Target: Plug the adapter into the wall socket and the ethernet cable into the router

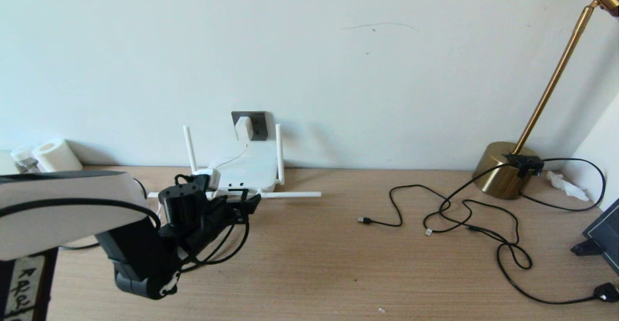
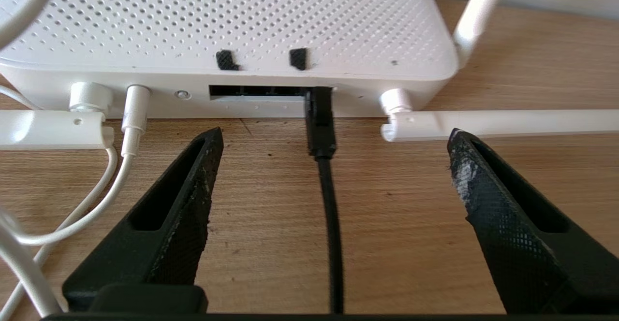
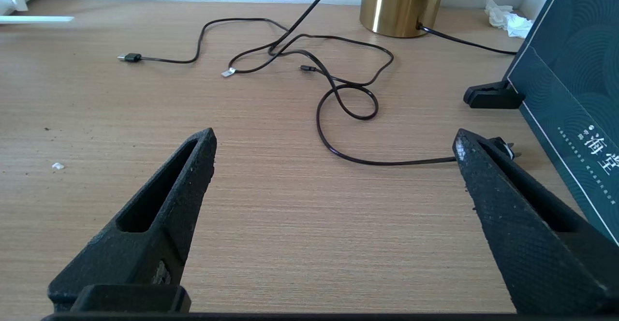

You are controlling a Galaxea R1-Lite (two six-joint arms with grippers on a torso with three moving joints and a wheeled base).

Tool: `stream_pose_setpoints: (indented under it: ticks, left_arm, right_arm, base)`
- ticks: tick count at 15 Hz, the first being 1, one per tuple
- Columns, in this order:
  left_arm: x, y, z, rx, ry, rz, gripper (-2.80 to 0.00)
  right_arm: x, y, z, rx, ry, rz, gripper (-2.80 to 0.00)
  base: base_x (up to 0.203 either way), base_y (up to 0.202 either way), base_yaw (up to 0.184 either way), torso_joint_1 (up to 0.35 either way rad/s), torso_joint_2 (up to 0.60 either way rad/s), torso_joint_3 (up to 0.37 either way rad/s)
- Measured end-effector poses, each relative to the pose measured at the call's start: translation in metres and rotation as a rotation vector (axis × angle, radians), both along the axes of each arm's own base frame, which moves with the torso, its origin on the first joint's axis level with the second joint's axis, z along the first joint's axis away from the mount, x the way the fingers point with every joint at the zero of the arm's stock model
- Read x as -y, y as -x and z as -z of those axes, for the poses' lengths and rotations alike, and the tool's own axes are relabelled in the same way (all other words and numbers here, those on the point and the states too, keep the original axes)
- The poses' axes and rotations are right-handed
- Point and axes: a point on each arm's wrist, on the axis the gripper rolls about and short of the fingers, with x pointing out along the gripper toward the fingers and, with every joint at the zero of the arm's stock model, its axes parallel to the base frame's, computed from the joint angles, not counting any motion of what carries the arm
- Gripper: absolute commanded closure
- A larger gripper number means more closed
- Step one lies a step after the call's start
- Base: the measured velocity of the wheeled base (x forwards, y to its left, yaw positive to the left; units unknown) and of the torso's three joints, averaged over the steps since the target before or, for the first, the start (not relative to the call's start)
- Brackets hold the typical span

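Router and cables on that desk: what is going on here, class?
The left gripper sits open in front of the router, astride the ethernet cable, whose plug is in a router port. The adapter is on the wall socket. The right gripper is open over bare desk.

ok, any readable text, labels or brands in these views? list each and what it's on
"海堂": white characters on the dark teal box, cut off at the picture's edge in the right wrist view.
Embossed brand on the router top, seen upside down in the left wrist view: too faint to read.
Black handwritten marks on a white strip at the head view's lower left: illegible.
Nothing else carries text.
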Motion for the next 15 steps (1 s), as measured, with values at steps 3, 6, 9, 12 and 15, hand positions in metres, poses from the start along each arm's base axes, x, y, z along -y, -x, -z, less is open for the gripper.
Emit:
stream_pose_setpoints:
  ticks: [3, 6, 9, 12, 15]
  left_arm:
    - [0.0, 0.01, -0.013, 0.018, 0.002, 0.004, -2.8]
    - [-0.003, 0.027, -0.029, 0.027, 0.004, 0.014, 0.0]
    - [-0.007, 0.049, -0.05, 0.061, 0.01, 0.023, 0.0]
    - [-0.012, 0.082, -0.08, 0.109, 0.01, 0.031, 0.0]
    - [-0.017, 0.132, -0.109, 0.143, -0.013, 0.019, 0.0]
  right_arm:
    - [0.0, 0.0, 0.0, 0.0, -0.001, 0.0, -2.8]
    - [0.0, 0.0, 0.0, 0.0, -0.001, 0.0, -2.8]
    - [0.0, 0.0, 0.0, 0.0, -0.001, 0.0, -2.8]
    - [0.0, 0.0, 0.0, 0.0, 0.0, 0.0, -2.8]
    - [0.0, 0.0, 0.0, 0.0, -0.001, 0.0, -2.8]
  base:
    - [0.0, 0.0, 0.0, 0.0, 0.0, 0.0]
    - [0.0, 0.0, 0.0, 0.0, 0.0, 0.0]
    - [0.0, 0.0, 0.0, 0.0, 0.0, 0.0]
    - [0.0, 0.0, 0.0, 0.0, 0.0, 0.0]
    - [0.0, 0.0, 0.0, 0.0, 0.0, 0.0]
